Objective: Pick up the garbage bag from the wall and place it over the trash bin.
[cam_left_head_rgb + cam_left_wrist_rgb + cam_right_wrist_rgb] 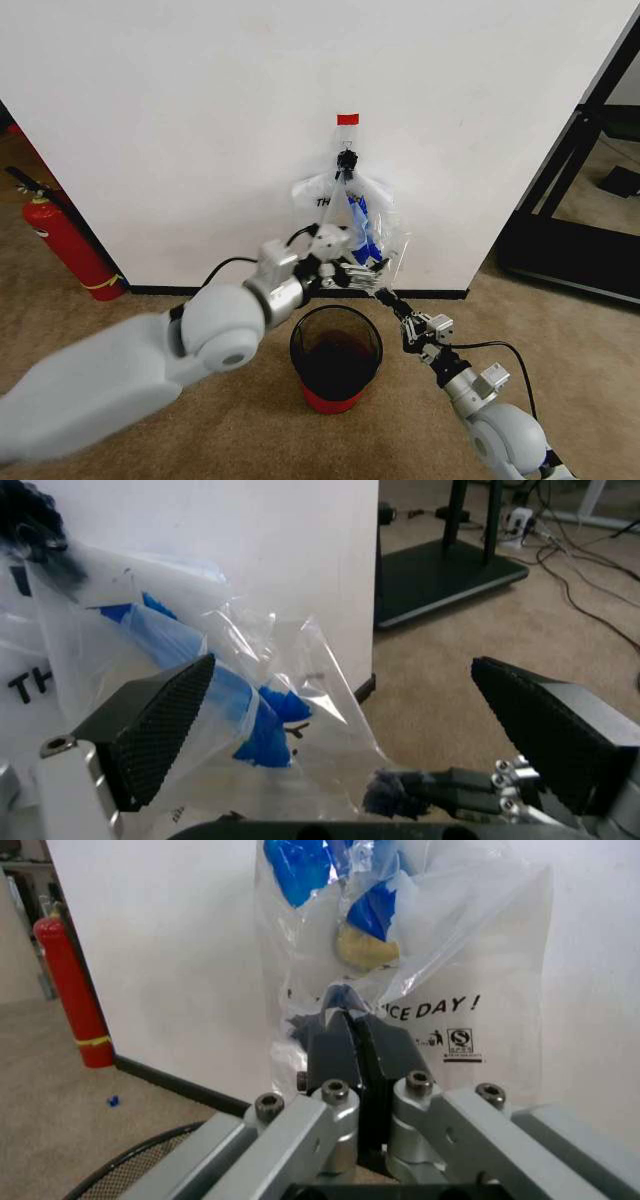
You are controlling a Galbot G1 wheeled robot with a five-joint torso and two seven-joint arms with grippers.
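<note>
Head view: 1 garbage bag (pixel 352 220) hanging from 1 black clip (pixel 346 158) on the white wall (pixel 200 120), just below 1 red tape strip (pixel 347 119). Below the bag, on the carpet (pixel 580 340), 1 trash bin (pixel 336 358), round, dark, black-rimmed, red at the base. At far left, 1 red fire extinguisher (pixel 62 240) against the wall. 2 grippers at the bag's lower part: left gripper (pixel 352 272) beside the blue patches, right gripper (pixel 381 292) reaching up from lower right.

Left wrist view: left gripper (pixel 350 727) spread wide, 1 black pad (pixel 160 724) against the crinkled plastic, nothing clamped.

Right wrist view: right gripper (pixel 355 1039) pressed together, pinching the bag's lower edge (pixel 400 990).
</note>
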